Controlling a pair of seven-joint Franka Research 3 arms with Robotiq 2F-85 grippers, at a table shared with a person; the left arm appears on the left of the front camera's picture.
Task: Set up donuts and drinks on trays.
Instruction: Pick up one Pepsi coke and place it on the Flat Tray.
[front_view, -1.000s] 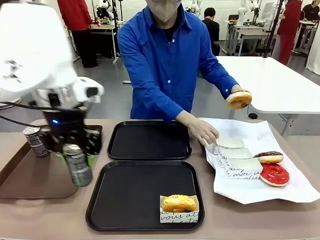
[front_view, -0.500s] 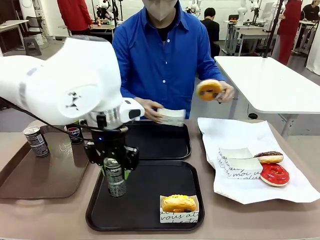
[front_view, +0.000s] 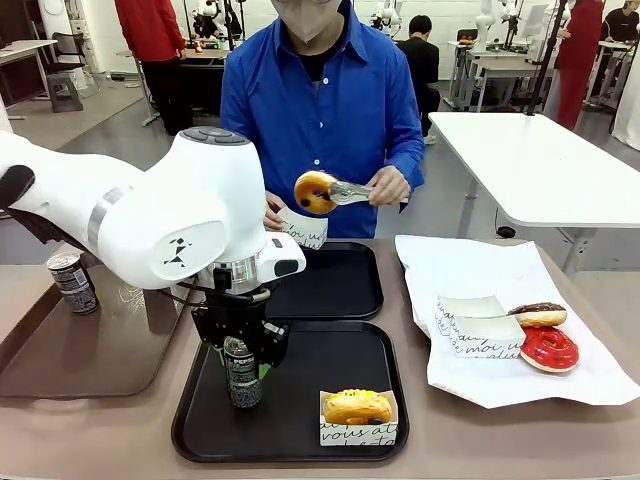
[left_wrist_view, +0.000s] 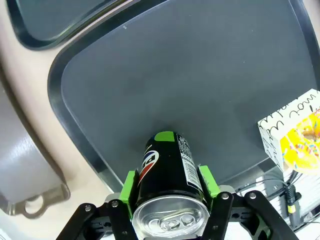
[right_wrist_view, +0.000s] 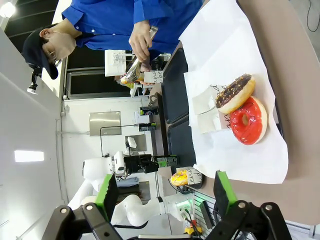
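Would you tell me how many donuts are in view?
4: sleeved donut on the near tray, another donut in the person's tongs, chocolate donut and red donut on the white paper.

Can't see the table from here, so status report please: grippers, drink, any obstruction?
Left gripper shut on black drink can, upright over near tray, left side. Right gripper open, empty. Sleeved donut at tray's front-right corner, apart from can.

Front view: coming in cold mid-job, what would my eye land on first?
The big white left arm dominates, its left gripper clamped on a dark drink can at the left side of the near black tray. Behind it, the person holds a golden donut in tongs beyond the far tray; a bright red donut lies on the white paper at right.
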